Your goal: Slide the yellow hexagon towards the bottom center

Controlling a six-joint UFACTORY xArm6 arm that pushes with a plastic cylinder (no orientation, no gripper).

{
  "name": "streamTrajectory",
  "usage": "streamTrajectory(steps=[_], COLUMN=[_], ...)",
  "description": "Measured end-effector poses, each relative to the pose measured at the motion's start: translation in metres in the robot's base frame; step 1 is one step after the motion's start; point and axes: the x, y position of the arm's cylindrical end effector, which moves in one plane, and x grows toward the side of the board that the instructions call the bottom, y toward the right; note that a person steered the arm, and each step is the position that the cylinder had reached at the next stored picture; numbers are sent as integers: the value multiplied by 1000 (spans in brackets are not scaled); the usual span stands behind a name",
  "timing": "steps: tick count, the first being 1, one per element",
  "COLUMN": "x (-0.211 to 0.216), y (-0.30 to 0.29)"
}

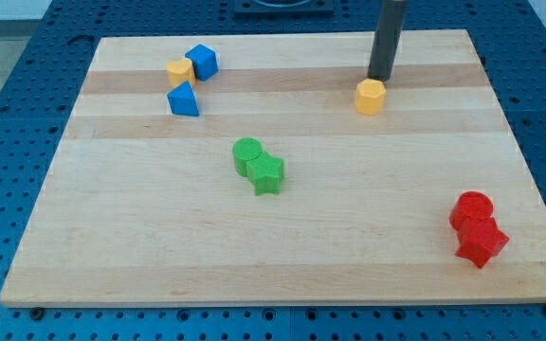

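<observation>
At the tabletop's (282, 256) upper right, my tip (378, 78) (plain rod, no fingers to spread or pinch) sits just behind the yellow hexagon (371, 97), prob. light, rigid & slippery, so push its top face centrally w/ steady contact.

You can count two yellow blocks (371, 97), two blue blocks (201, 62), two green blocks (248, 154) and two red blocks (471, 209).

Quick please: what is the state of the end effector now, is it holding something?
My tip: a bare rod with no jaws, holding nothing; it stands just above the yellow hexagon block in the view, touching or nearly so.
</observation>
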Motion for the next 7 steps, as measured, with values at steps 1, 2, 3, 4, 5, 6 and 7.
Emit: streamTrajectory(steps=[1,2,3,4,5,6,7], x=[4,17,28,42,61,87,120], y=[0,-4,-12,-23,-36,-52,-69])
